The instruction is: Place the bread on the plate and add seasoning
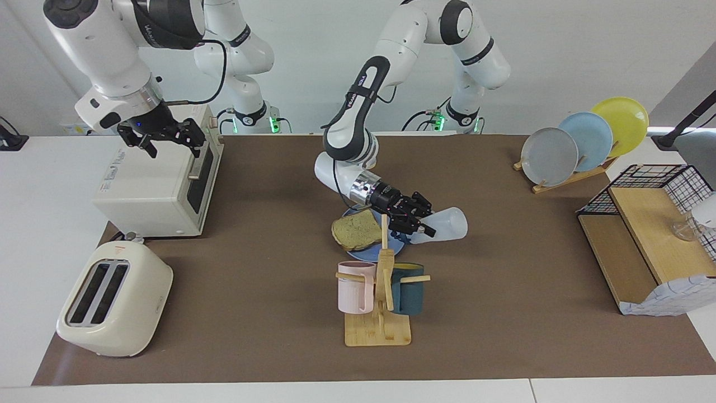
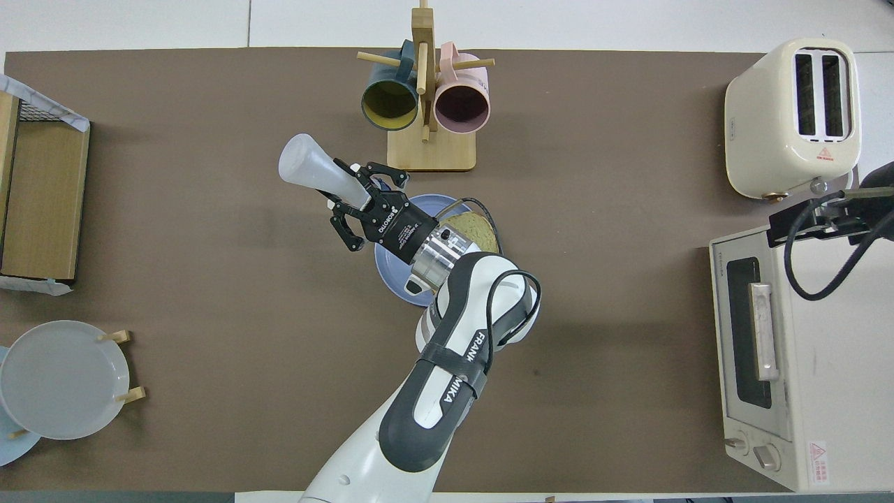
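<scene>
With the bread plated, step: seasoning is in hand, by my reading.
Bread: square tan-greenish slice with brown crust (image 1: 356,233) lies on the round light blue plate (image 1: 358,253), frame centre in the facing view.
Seasoning: translucent whitish plastic bottle (image 1: 444,224), tipped sideways beside the plate.
Left gripper (image 1: 418,220): clamped on the bottle, above the plate's edge.
Right gripper (image 1: 162,136): waits over the cream toaster oven (image 1: 154,187), upper left; fingers apart, empty.
Next: probably swing the cap end over the slice and shake.
</scene>
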Action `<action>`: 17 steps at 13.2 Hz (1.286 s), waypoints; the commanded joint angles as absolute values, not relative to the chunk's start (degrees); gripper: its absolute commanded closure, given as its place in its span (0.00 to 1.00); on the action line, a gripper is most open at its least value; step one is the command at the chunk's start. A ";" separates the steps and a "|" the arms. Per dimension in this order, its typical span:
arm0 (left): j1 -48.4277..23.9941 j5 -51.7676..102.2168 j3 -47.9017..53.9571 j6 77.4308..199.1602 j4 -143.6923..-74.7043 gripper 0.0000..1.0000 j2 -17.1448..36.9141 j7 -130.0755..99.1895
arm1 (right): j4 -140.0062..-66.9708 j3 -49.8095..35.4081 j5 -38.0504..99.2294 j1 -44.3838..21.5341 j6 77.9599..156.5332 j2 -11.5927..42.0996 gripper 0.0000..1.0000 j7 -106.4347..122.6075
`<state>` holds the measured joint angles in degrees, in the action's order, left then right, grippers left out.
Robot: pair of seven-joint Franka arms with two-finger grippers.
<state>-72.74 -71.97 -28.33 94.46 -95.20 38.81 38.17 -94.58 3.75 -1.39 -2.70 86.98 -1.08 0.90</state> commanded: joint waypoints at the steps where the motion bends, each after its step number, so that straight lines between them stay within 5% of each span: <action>1: -75.57 -70.59 -28.57 94.31 -94.40 1.00 39.37 38.32 | -95.89 3.69 -1.32 -2.37 88.07 -2.20 0.00 2.29; 6: -78.58 -67.76 -28.65 93.95 -94.39 1.00 39.37 38.23 | -95.89 3.69 -1.41 -2.37 88.07 -2.20 0.00 2.37; 12: -70.58 -70.66 -28.83 98.35 -94.75 1.00 40.16 38.06 | -95.89 3.60 -1.32 -2.37 88.07 -2.20 0.00 2.37; 17: -74.35 -69.00 -28.74 97.12 -94.57 1.00 40.17 38.14 | -95.89 3.69 -1.32 -2.37 88.07 -2.20 0.00 2.29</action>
<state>-71.91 -69.77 -28.16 98.26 -95.14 39.64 38.17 -94.58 3.74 -1.39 -2.70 86.98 -1.08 0.90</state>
